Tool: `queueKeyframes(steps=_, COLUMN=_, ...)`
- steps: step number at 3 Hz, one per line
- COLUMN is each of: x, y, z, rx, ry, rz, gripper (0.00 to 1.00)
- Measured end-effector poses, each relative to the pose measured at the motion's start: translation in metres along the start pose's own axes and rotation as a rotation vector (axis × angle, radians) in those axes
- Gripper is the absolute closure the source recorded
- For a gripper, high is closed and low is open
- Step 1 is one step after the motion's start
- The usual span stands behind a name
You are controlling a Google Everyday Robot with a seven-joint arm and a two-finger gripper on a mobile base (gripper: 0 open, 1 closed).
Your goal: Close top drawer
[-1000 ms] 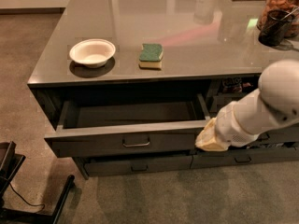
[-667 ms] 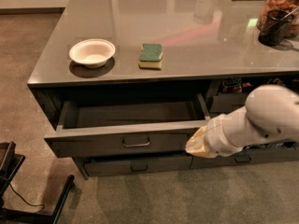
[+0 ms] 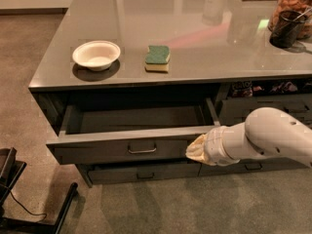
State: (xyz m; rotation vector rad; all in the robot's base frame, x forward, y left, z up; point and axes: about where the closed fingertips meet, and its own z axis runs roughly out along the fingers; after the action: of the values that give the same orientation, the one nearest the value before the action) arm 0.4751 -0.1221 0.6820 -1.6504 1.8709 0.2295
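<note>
The top drawer point(image 3: 122, 150) is a wide dark grey drawer with a small bracket handle point(image 3: 142, 149). It stands pulled out from the counter, and its shallow dark tray point(image 3: 139, 119) is empty. My gripper point(image 3: 194, 151) is at the end of the white arm point(image 3: 265, 140) coming from the right. It sits against the right part of the drawer's front, level with the handle and to its right.
A white bowl point(image 3: 96, 55) and a green-and-yellow sponge point(image 3: 157, 58) sit on the grey countertop point(image 3: 195, 33). A dark cup point(image 3: 285, 28) and a jar stand at the far right. Slimmer drawers point(image 3: 141, 172) lie below. A black stand point(image 3: 19, 194) is on the floor at left.
My arm and gripper have moved left along the drawer front, toward the handle. The drawer looks equally far out.
</note>
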Motion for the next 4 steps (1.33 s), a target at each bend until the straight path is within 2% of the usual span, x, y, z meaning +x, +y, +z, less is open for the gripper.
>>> queueKeyframes(steps=1, x=0.0, y=0.0, z=0.0, rx=0.0, ry=0.0, rz=0.0, gripper=1.0)
queueKeyframes(steps=2, x=0.0, y=-0.006, z=0.01, rx=0.02, ry=-0.006, rz=-0.03, gripper=1.0)
queueKeyframes(steps=4, x=0.0, y=-0.024, z=0.048, rx=0.076, ry=-0.042, rz=-0.081, gripper=1.0)
